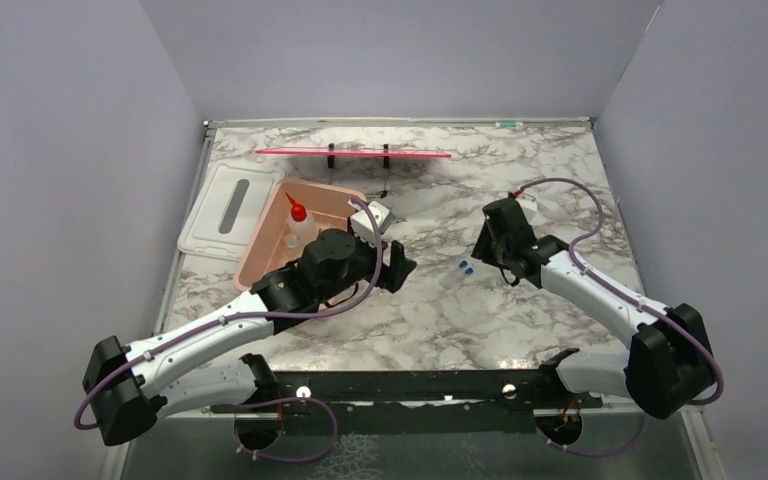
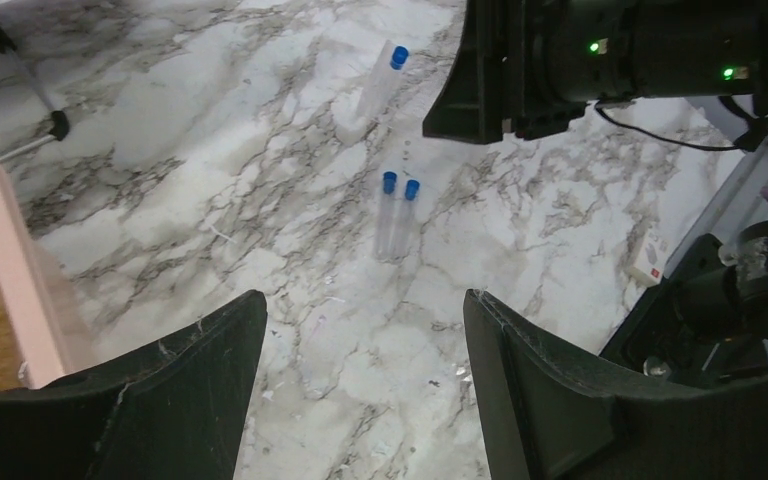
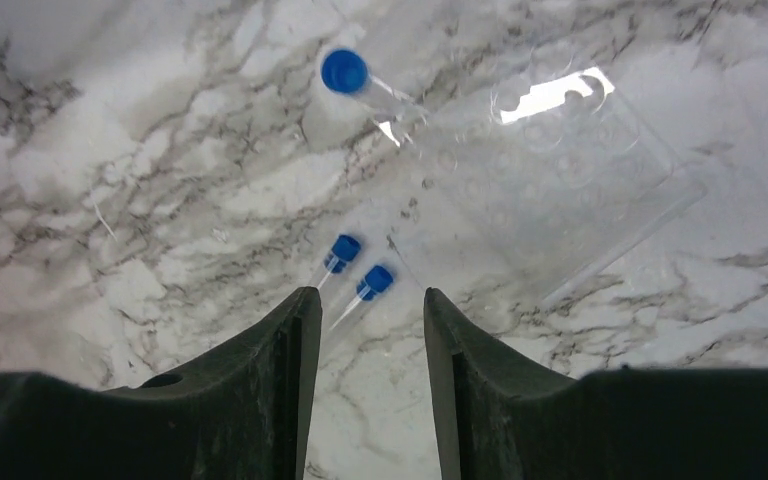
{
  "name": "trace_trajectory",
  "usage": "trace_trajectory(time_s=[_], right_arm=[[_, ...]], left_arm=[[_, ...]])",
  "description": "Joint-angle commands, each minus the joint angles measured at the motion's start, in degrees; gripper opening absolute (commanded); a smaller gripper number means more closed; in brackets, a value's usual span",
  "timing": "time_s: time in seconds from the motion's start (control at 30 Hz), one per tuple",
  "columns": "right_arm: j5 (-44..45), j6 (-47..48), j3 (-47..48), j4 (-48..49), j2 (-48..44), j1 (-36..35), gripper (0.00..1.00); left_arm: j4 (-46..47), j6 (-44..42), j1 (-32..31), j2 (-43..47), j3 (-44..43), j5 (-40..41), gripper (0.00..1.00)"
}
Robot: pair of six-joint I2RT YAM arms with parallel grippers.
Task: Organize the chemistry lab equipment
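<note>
Both claws stand parted and empty: the left claw (image 2: 363,296) spread wide just beside the pink tub (image 1: 260,245), the right claw (image 3: 365,296) narrower, hanging over mid-table. From the top camera I see the squeeze bottle (image 1: 298,225) standing inside that tub. Only the right wrist camera gives me the clear well plate (image 3: 560,170), which is nearly invisible on the marble. It also shows a lone tube (image 3: 360,85) standing in the plate. Right under the right claw's tips lie two blue-capped tubes (image 3: 360,268), side by side with a small gap between them. I judge them light, stiff and slick, and apt to roll. I would pinch one across its barrel near the cap, clear of its twin.
</note>
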State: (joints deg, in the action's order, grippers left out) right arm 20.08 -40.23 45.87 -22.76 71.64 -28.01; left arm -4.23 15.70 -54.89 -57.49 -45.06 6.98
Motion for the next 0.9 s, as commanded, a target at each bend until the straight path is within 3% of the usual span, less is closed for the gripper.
trace_trajectory(time_s=[0.0,0.13,0.57,0.87], right_arm=[[-6.03,-4.43,-2.70,-2.41,2.10,0.24,0.46],[-8.51,-5.60,-3.68,0.03,5.46,0.13,0.49],[-9.01,-7.26,-3.47,4.44,13.59,0.12,0.50],[-8.33,-6.92,-3.36,4.96,15.27,0.05,0.44]], left_arm=[[6.03,4.57,-0.30,-1.91,2.42,-6.84,0.74],[6.85,5.66,-0.30,-3.70,2.78,-9.96,0.71],[6.77,5.61,-0.30,-5.52,2.61,-9.48,0.71],[6.78,5.65,-0.32,-6.61,2.51,-9.36,0.71]])
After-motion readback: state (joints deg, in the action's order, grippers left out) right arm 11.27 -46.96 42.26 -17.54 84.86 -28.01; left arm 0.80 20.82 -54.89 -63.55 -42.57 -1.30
